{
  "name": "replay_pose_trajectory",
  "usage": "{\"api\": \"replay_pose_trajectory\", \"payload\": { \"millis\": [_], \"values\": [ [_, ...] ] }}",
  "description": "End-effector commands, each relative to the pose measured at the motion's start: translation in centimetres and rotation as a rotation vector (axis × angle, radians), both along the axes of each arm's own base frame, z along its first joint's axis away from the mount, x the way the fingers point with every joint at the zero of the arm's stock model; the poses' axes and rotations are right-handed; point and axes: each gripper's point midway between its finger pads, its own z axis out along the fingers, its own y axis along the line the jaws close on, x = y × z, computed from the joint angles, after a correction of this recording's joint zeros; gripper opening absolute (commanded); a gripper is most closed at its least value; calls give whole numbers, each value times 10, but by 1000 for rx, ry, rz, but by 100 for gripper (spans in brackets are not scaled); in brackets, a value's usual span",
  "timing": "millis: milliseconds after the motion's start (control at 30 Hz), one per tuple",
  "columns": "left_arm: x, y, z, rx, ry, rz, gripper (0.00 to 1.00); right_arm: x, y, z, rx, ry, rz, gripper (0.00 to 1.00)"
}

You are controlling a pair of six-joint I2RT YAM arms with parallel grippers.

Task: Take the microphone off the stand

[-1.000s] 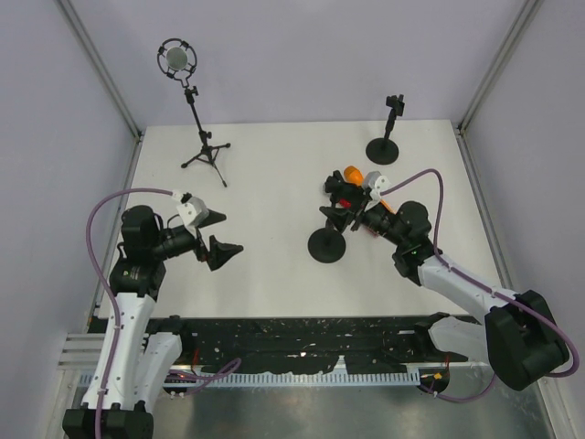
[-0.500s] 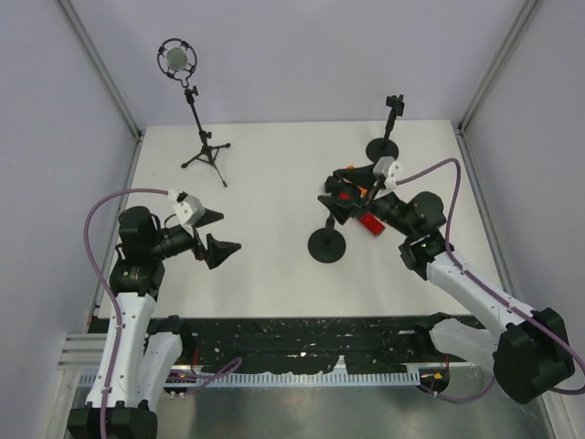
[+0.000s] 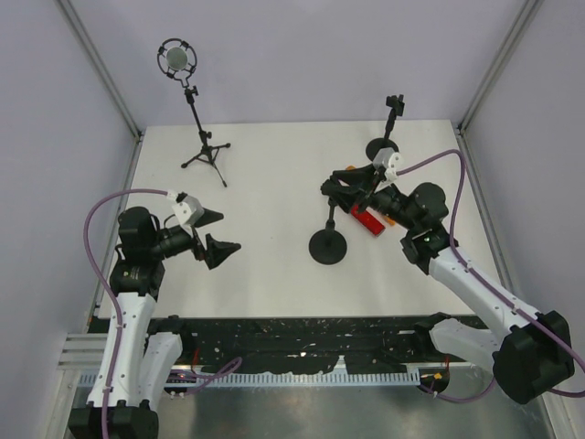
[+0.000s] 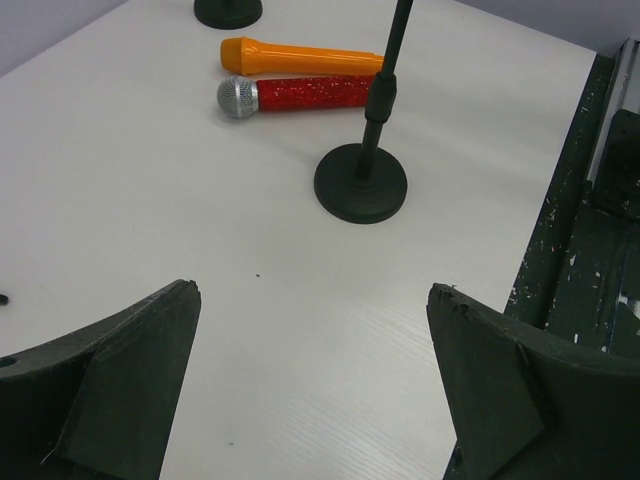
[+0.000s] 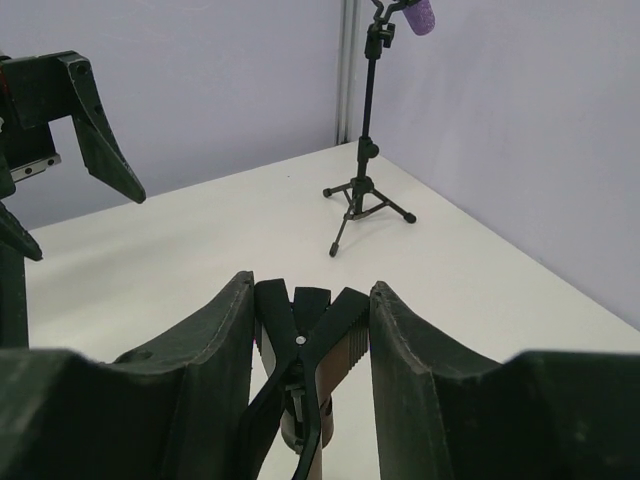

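Up on the stand (image 3: pixel 327 245), my right end effector (image 5: pixel 311 290) pinches the empty clip (image 5: pixel 300 330), half-closed; red microphone (image 4: pixel 300 93) lies off it, so I'd say release next.

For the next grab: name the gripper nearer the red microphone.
Right. The right gripper grips the stand clip beside the red microphone; the left gripper is open, far away.

white table (image 3: pixel 265 183) carries: tripod stand (image 3: pixel 206 157) at far left, small round-base stand (image 3: pixel 382 149) at far right, middle round-base stand (image 3: pixel 327 245) nearer centre, and a red microphone (image 4: pixel 300 95) and orange microphone (image 4: pixel 300 56) lying flat side by side between the two round bases
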Motion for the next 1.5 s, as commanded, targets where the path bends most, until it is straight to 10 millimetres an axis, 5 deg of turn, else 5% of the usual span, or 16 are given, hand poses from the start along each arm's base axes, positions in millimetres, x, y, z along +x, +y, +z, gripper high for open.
{"api": "replay_pose_trajectory", "payload": {
  "millis": [0, 600, 1033, 1467],
  "values": [
    [-1, -1, 8, -14, -35, -19, 99, -1, 1, 19, 5, -29, 9, 28],
    [-2, -1, 7, -19, -30, -22, 100, -5, -5, -44, -174, 51, 2, 11],
    [-2, -2, 6, -20, -29, -23, 100, 12, 0, -89, -266, 183, 7, 6],
    [-2, -2, 5, -22, -24, -29, 100, -9, -7, -126, -345, 269, 45, 5]
  ]
}}
